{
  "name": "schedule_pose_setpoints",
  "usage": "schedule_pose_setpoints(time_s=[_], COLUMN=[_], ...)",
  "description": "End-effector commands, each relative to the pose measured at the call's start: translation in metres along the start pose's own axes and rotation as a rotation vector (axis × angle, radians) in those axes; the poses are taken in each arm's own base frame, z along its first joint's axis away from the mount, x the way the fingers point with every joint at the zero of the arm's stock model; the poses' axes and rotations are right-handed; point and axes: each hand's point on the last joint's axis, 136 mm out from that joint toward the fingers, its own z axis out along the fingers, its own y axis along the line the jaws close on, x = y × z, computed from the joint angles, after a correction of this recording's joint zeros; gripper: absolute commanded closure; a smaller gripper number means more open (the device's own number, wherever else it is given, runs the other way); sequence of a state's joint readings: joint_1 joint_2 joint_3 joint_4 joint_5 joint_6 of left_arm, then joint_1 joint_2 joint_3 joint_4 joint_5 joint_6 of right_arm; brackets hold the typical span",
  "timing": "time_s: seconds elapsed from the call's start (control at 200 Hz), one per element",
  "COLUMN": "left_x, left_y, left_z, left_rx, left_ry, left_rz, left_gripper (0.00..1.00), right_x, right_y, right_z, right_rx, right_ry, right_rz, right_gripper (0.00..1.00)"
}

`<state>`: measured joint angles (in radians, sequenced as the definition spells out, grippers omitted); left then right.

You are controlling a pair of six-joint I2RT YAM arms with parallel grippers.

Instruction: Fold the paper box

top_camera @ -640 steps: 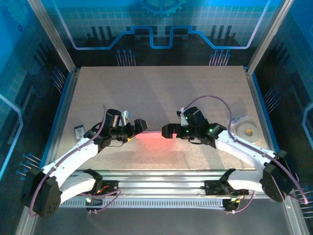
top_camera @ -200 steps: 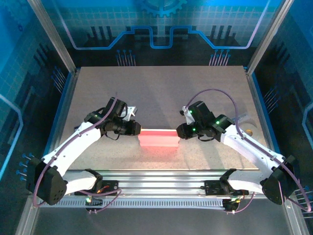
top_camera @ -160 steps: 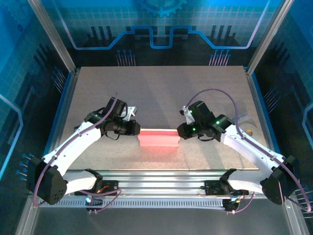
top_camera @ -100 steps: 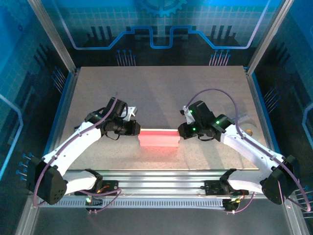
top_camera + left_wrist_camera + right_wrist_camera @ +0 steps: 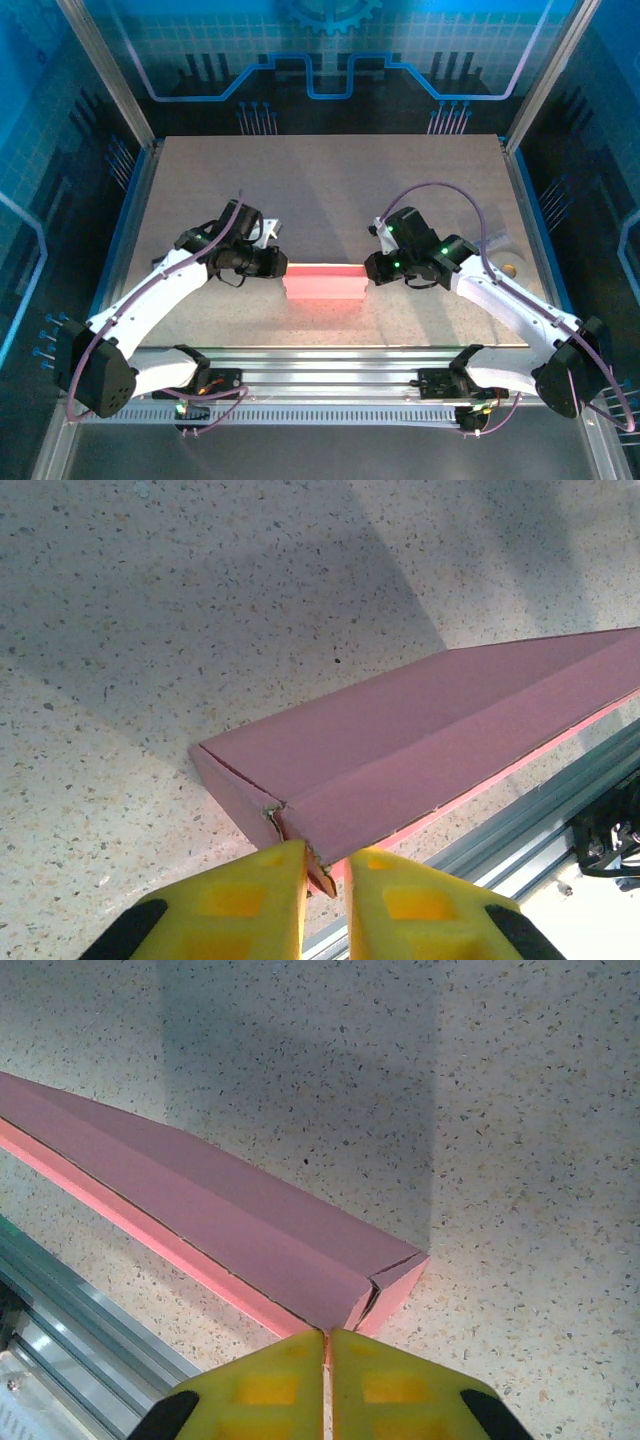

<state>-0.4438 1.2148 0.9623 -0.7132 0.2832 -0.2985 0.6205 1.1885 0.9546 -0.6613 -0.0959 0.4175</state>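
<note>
The speckled desk (image 5: 330, 190) carries the pink paper box (image 5: 322, 281), folded long and low, stretched between both claws. The left claw (image 5: 326, 870) pinches the box's end corner. The right claw (image 5: 326, 1345) is pressed together, its tips touching the box's opposite end.

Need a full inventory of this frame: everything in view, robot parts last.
box: 1, pink, front middle of the table, between the grippers
tape roll: 1, white, right side of the table, partly behind the right arm
table: 1, speckled beige, under everything
rail: 1, silver, along the table's near edge
left arm: 1, white and black, reaching to the box's left end
right arm: 1, white and black, reaching to the box's right end
left gripper: 1, yellow fingers, shut on the box's left corner
right gripper: 1, yellow fingers, shut on the box's right end
</note>
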Motion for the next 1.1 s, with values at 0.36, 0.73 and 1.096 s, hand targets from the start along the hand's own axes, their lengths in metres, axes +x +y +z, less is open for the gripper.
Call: schedule_pose_setpoints(time_s=[0.36,0.73,1.096], left_x=[0.021,0.018,0.014], left_y=[0.006,0.015,0.006], left_z=[0.005,-0.006,-0.006], left_rx=[-0.050,-0.122,-0.082], left_ry=[0.059,0.032,0.028], left_rz=[0.011,0.017,0.014], left_gripper=[0.81,0.82,0.82], right_x=[0.018,0.019,0.019], right_y=[-0.006,-0.005,-0.004], right_z=[0.008,0.007,0.007], right_rx=[0.025,0.028,0.026], right_ry=[0.043,0.037,0.038], right_rz=[0.002,-0.002,-0.004], right_gripper=[0.91,0.91,0.91])
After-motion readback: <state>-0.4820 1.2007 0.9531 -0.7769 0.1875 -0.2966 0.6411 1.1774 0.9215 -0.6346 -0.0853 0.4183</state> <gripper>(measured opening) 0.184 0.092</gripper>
